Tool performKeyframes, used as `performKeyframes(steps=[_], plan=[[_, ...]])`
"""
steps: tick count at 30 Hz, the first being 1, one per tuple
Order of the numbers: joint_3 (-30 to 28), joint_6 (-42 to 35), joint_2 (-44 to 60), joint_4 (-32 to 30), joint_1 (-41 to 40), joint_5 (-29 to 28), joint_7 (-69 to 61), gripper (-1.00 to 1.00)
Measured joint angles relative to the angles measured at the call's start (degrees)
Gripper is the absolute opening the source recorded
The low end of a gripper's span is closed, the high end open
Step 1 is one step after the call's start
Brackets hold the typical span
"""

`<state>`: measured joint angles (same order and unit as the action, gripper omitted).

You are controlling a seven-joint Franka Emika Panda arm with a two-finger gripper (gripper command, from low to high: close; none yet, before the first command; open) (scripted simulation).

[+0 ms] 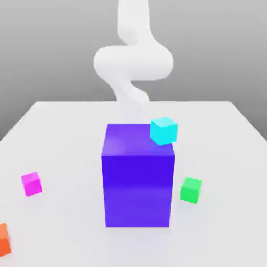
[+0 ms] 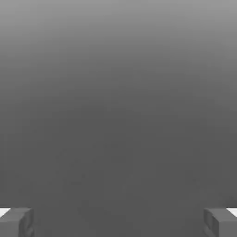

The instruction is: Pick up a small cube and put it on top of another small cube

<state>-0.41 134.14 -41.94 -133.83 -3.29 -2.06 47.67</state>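
One pink cube [image 1: 32, 183] sits on the tabletop [image 1: 62, 125] at about nine o'clock from the blue block [image 1: 138, 182], well apart. It looks rigid, light and smooth-faced (likely slippery); take two opposite flat sides squarely. The pincer [image 2: 118, 222] is wide open, empty.

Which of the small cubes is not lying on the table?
The cyan cube. It is at the top corner of the big blue-purple block, while the magenta cube and green cube rest on the table.

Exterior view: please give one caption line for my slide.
White arm behind big blue-purple block; cyan cube, magenta cube, green cube around.
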Motion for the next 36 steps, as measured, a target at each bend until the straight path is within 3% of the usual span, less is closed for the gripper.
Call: performKeyframes(steps=[13, 21, 25, 28, 33, 36], plan=[[-6.64, 12.04, 20.33, -10.59, -15.8, -8.41, 7.8, 0.0], [-13.94, 19.73, 32.56, -17.13, -22.96, -8.51, 8.92, 0.0], [-17.53, 23.81, 38.77, -20.5, -26.56, -4.57, 6.62, 0.0], [-18.22, 26.8, 43.51, -23.01, -29.98, 1.63, 2.6, 0.0], [-11.75, 33.52, 53.02, -23.06, -35.55, 13.66, -5.77, 0.0], [-6.16, 38.44, 59.2, -21.81, -40.39, 17.03, -8.48, 0.0]])
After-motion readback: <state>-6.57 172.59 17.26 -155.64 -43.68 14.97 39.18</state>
